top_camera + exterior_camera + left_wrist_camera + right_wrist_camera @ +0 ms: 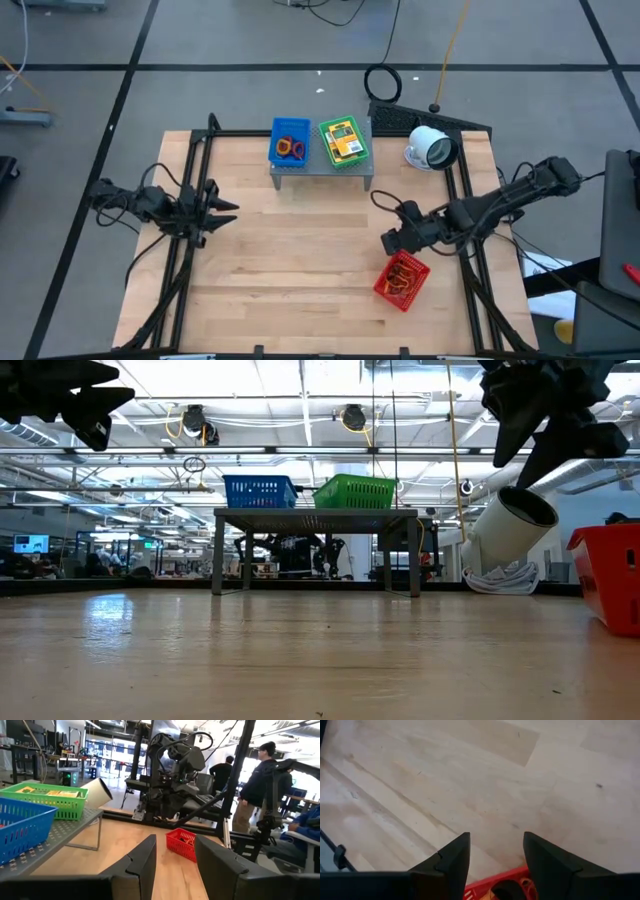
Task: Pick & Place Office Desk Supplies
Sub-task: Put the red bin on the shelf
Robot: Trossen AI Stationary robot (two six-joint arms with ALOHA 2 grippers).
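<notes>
So far we have bands in the blue bin and packets in the green bin, while our right gripper, fingers apart and empty, hangs beside the red bin, bands left inside.

The floor around the table is grey, crossed by dark lines, with cables trailing at twelve o'clock. Seen level across the wooden table, a large hall opens behind: a white ceiling with beams, pipes and bright strip lights, and hanging cable reels at eleven o'clock. Workbenches and screens stand at nine o'clock. People stand at two o'clock.
</notes>
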